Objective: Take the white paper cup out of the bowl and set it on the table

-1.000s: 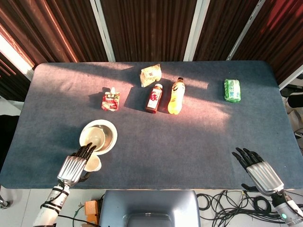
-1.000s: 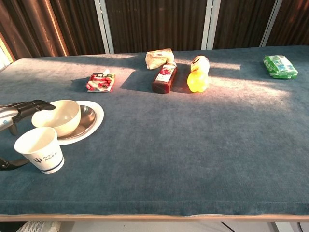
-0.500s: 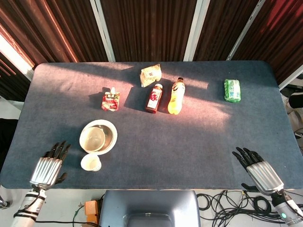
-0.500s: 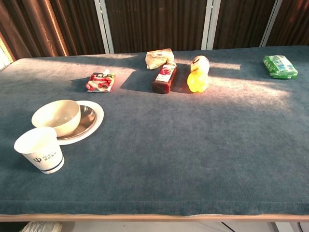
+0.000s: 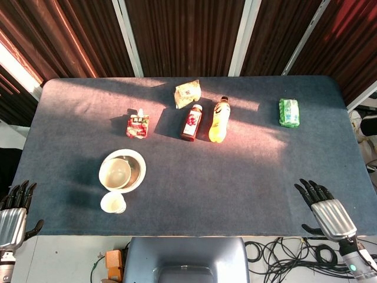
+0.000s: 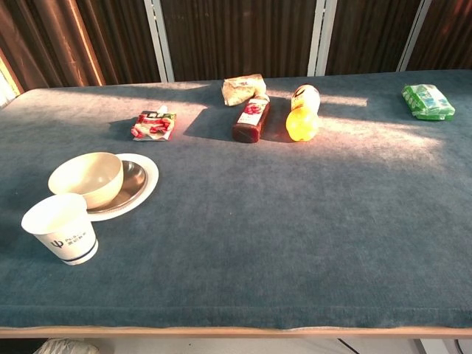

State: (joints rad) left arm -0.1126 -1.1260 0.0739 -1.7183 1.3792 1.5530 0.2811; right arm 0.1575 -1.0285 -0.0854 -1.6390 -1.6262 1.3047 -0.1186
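Chest view showed the white paper cup (image 6: pixel 60 228) upright on the table (image 6: pixel 295 221), just beside the bowl (image 6: pixel 85 178). Both the left hand (image 5: pixel 13 215) and the right hand (image 5: pixel 327 209) hung empty near the table's edges, fingers spread.

Counter: a dark blue counter (image 5: pixel 188 171) seen from above, with a band of sun across the far part.
Cup: the white paper cup (image 5: pixel 112 203) stands on the counter, just beside the plate, on the near side.
Bowl: the cream bowl (image 5: pixel 115 173) sits on a white plate (image 5: pixel 138 171).
Far things: a red pouch (image 5: pixel 138 125), a crumpled pale bag (image 5: pixel 188 93), a dark red bottle (image 5: pixel 191 122) and a yellow bottle (image 5: pixel 220 119) lying side by side, and a green packet (image 5: pixel 288 112) off to the right.
Left hand: the left hand (image 5: pixel 13 213) is off the counter's near left corner, fingers spread, holding nothing.
Right hand: the right hand (image 5: pixel 323 207) is near the near right corner, fingers spread, holding nothing.
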